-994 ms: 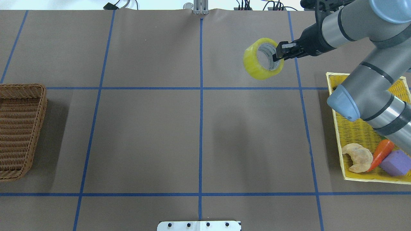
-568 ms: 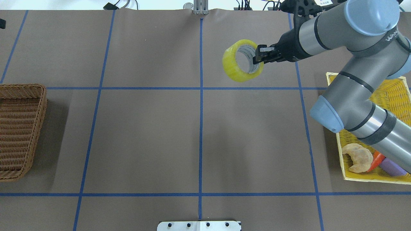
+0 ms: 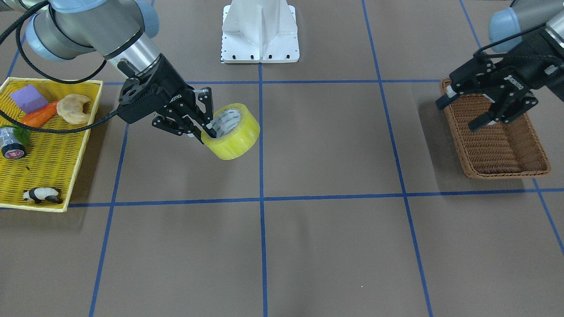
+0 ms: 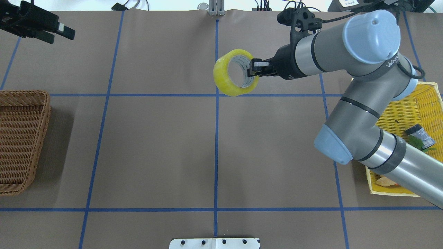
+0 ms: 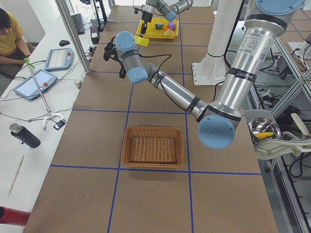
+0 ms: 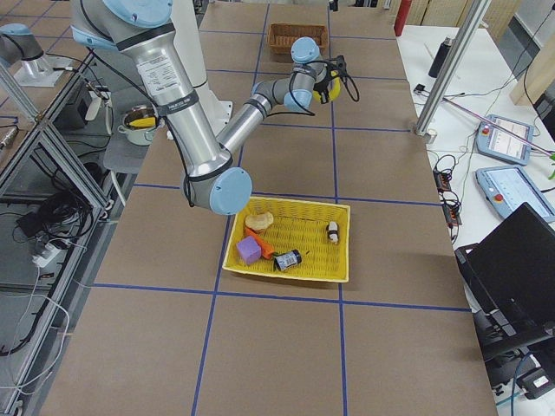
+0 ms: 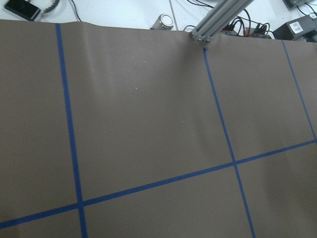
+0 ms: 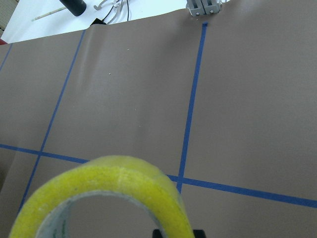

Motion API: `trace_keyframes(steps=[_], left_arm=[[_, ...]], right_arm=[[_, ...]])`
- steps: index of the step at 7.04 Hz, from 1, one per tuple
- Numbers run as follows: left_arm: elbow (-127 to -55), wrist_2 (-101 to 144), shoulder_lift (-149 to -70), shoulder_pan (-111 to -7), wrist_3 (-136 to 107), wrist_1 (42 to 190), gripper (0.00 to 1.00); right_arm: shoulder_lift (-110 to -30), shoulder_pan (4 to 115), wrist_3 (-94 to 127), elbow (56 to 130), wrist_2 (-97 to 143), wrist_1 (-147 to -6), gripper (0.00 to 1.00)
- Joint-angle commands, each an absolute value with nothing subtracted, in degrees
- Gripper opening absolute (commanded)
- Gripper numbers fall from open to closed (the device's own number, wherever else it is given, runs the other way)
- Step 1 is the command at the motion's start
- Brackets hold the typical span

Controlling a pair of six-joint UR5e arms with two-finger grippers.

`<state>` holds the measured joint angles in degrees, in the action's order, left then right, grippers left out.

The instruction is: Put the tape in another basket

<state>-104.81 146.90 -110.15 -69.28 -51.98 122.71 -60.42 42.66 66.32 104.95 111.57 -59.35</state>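
The tape (image 4: 222, 75), a wide yellow roll with a white core printed in green, hangs in the air over the table's centre line at the far side. My right gripper (image 4: 254, 71) is shut on its wall, one finger inside the core. The roll also shows in the front view (image 3: 235, 138) with the right gripper (image 3: 205, 128), and fills the bottom of the right wrist view (image 8: 124, 181). The brown wicker basket (image 4: 20, 138) sits at the table's left edge, with nothing in it. My left gripper (image 3: 458, 116) is open and hovers beyond the basket's (image 3: 498, 149) far end; overhead it shows at top left (image 4: 60, 34).
The flat yellow mesh tray (image 3: 66, 149) at the right-arm side holds a purple block (image 3: 27, 97), a carrot (image 3: 37, 115), a croissant (image 3: 74, 109), a dark can (image 3: 11, 143) and a panda figure (image 3: 42, 195). The white robot base (image 3: 260, 39) stands at the table's near edge.
My right arm has carried the tape to the left, from over the right half to the centre line. My left gripper has come into the overhead view at top left.
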Motion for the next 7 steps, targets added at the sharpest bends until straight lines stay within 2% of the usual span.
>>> trace_keyframes(steps=[1, 4, 7], left_arm=[[-104.9, 147.0, -111.0, -63.8, -54.1, 128.9, 0.99], [-105.4, 146.6, -111.9, -58.9, -56.1, 134.5, 0.99], [-105.1, 140.8, -114.3, -57.0, -71.6, 139.6, 0.98]], right_arm=[[-59.0, 38.4, 68.0, 104.7, 105.9, -54.6, 0.00], [-55.9, 33.0, 70.5, 104.7, 98.6, -54.5, 0.00], [-54.8, 27.6, 73.1, 104.6, 90.8, -54.2, 0.00]])
